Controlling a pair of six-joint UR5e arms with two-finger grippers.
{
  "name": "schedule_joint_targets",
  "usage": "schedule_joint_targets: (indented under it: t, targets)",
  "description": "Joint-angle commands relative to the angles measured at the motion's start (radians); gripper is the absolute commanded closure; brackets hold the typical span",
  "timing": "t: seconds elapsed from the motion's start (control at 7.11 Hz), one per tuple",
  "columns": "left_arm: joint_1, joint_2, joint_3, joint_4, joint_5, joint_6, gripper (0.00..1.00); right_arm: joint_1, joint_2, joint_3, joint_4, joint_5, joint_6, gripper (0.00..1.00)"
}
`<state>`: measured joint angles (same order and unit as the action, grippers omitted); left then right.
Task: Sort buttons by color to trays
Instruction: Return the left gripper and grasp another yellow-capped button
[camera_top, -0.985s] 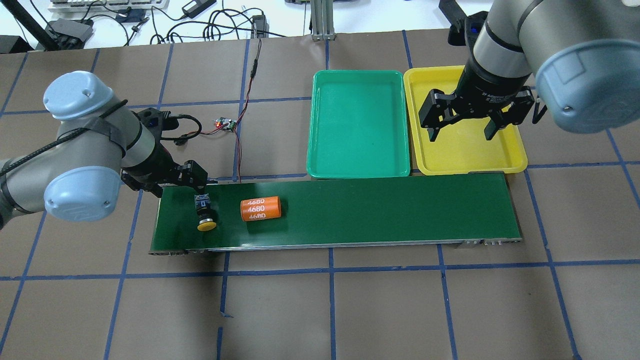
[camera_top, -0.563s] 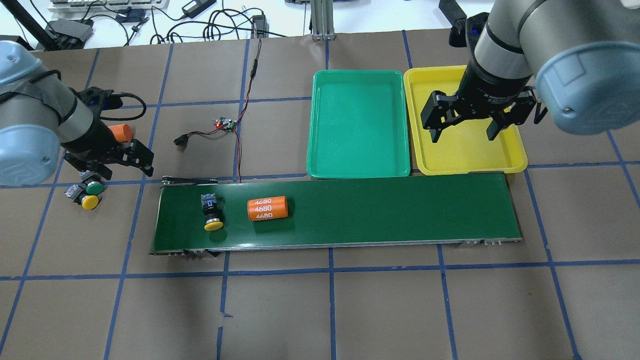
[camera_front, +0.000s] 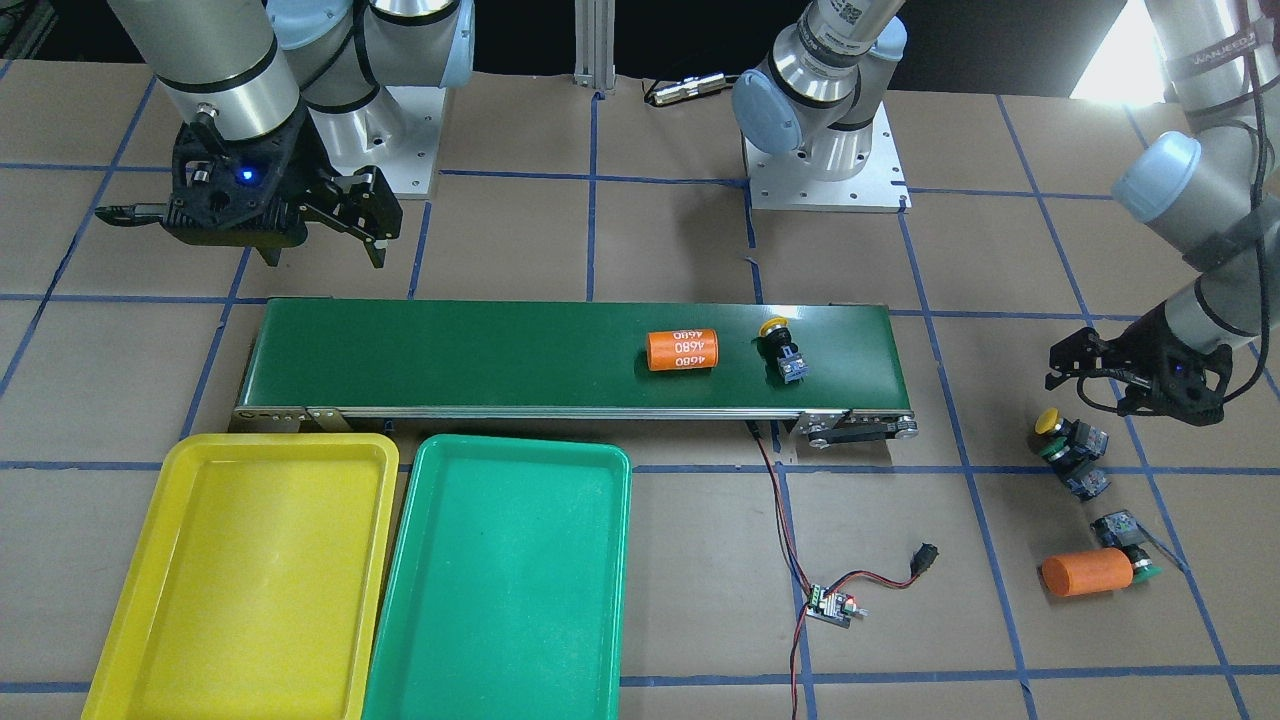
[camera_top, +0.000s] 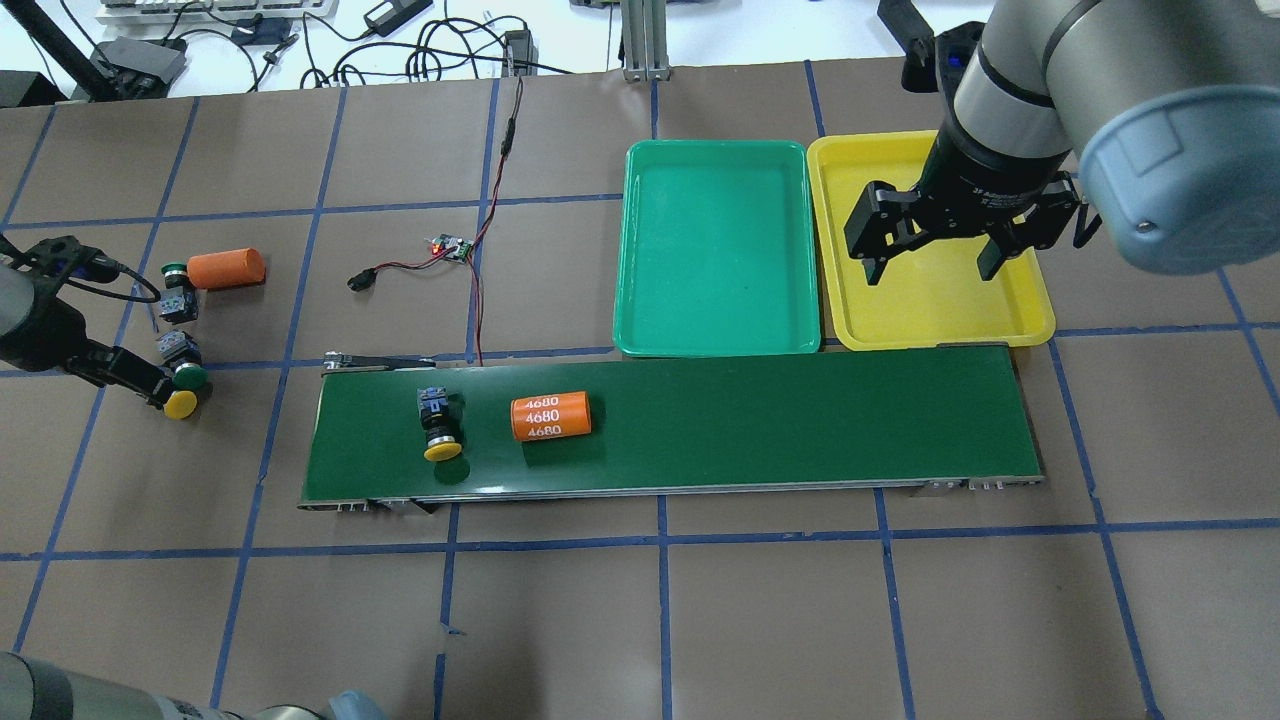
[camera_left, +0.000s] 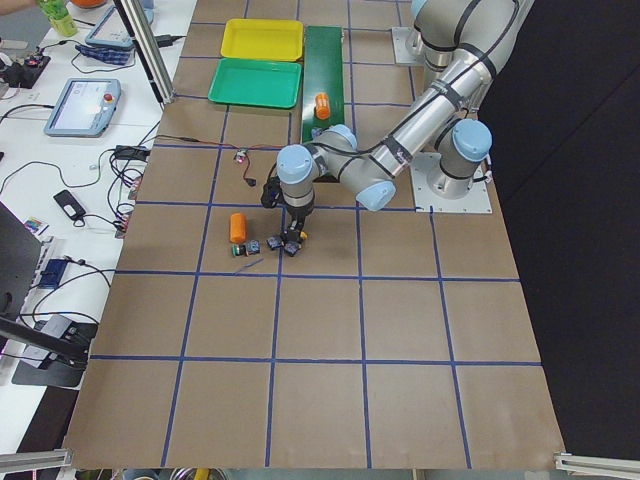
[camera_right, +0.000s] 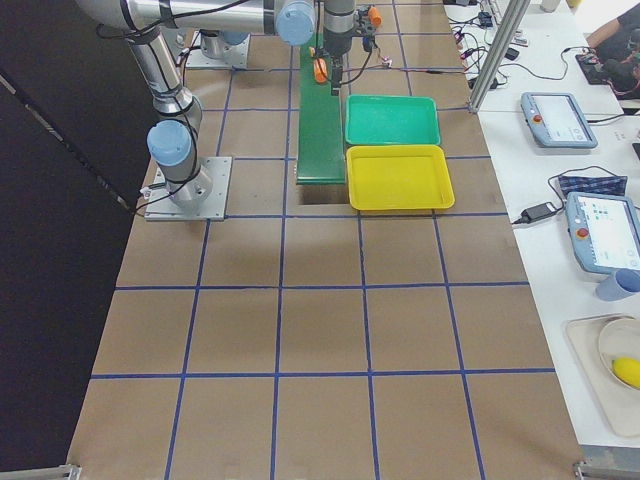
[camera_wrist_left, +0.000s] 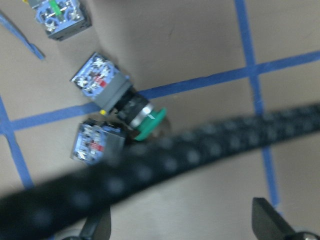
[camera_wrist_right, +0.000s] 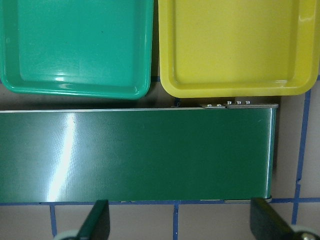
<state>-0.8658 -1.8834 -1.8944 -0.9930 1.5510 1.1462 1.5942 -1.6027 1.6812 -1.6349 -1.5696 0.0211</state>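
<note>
A yellow button (camera_top: 438, 427) lies on its side on the dark green belt (camera_top: 760, 420), left of an orange 4680 cylinder (camera_top: 550, 417). A yellow button (camera_top: 181, 404) and a green button (camera_top: 190, 377) lie together on the table at the far left. Another green button (camera_top: 176, 291) lies by a second orange cylinder (camera_top: 227, 268). My left gripper (camera_top: 150, 385) hangs open right beside the pair; its wrist view shows the green button (camera_wrist_left: 145, 122) between open fingers (camera_wrist_left: 97, 227). My right gripper (camera_top: 930, 255) is open and empty high over the belt. The green tray (camera_top: 715, 345) is empty.
A small circuit board (camera_top: 450, 247) with red-black wires lies behind the belt's left end. A blurred black cable (camera_wrist_left: 210, 150) crosses the left wrist view. The belt's right end (camera_wrist_right: 270, 150) lies below the right gripper, in front of both trays.
My left arm has swung left, away from the belt, to the buttons on the table. The yellow button and the orange cylinder have moved a little right on the belt. The right gripper barely moved.
</note>
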Motion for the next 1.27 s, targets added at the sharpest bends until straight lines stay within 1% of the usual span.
schedule_joint_targets:
  t: [0.0, 0.14, 0.84, 0.98, 1.13]
  targets:
    - [0.008, -0.061, 0.003, 0.045, -0.009, 0.162, 0.00, -0.006, 0.001, 0.003, 0.003, -0.001, -0.032, 0.00]
    - [0.010, -0.083, 0.011, 0.047, -0.008, 0.205, 0.00, -0.013, 0.000, 0.027, -0.003, -0.001, -0.088, 0.00]
    - [0.010, -0.129, 0.031, 0.048, -0.008, 0.191, 0.00, -0.010, 0.000, 0.034, -0.002, -0.001, -0.086, 0.00]
    - [0.010, -0.131, 0.032, 0.103, -0.008, 0.185, 0.00, -0.010, 0.000, 0.034, -0.002, -0.001, -0.084, 0.00]
    - [0.005, -0.114, 0.031, 0.112, -0.008, 0.158, 0.00, -0.010, 0.000, 0.034, -0.002, -0.001, -0.083, 0.00]
